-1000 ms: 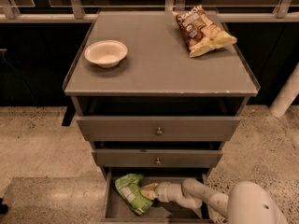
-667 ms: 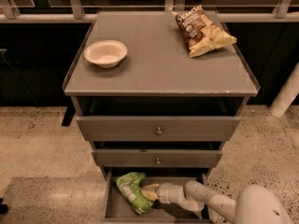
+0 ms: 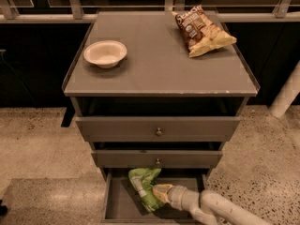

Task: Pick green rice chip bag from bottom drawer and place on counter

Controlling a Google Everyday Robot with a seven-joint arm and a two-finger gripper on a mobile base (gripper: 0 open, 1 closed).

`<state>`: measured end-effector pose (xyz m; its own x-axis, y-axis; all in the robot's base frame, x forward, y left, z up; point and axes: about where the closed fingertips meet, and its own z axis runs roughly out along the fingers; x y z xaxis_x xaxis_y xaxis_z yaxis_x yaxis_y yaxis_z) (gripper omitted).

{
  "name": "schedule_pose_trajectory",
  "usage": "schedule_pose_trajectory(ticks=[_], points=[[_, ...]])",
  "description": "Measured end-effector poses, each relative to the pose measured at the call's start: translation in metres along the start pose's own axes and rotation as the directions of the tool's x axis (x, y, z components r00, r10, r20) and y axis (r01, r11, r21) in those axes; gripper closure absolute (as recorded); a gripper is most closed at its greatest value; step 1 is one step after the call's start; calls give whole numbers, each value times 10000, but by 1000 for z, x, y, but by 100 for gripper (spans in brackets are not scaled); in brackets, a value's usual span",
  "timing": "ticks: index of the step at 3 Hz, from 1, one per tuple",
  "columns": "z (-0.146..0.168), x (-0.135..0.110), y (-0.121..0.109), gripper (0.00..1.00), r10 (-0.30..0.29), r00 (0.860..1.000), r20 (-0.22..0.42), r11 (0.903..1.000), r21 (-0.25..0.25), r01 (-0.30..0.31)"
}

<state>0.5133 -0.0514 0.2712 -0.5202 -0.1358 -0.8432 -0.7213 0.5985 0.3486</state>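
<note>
The green rice chip bag (image 3: pixel 144 185) hangs crumpled from my gripper, lifted off the floor of the open bottom drawer (image 3: pixel 117 205), toward its back middle. My gripper (image 3: pixel 158 194) reaches in from the lower right on a pale arm and sits against the bag's right lower side; its tip is buried in the bag. The counter (image 3: pixel 159 64) is the grey top of the cabinet above.
A pale bowl (image 3: pixel 105 53) sits at the counter's left. A brown-and-cream chip bag (image 3: pixel 202 29) lies at its back right. The two upper drawers (image 3: pixel 158 128) are slightly pulled out and overhang the bottom one. A white post (image 3: pixel 287 97) stands at right on speckled floor.
The gripper has lifted the bag off the floor of the bottom drawer; the bag is now more upright.
</note>
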Motion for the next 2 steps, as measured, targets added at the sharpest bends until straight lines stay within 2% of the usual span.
schedule_pose_trajectory(ticks=[1, 2], points=[[-54, 3, 67, 100, 498, 9987, -80, 9974, 529, -493], [-52, 7, 74, 100, 524, 9985, -135, 9979, 398, -519]])
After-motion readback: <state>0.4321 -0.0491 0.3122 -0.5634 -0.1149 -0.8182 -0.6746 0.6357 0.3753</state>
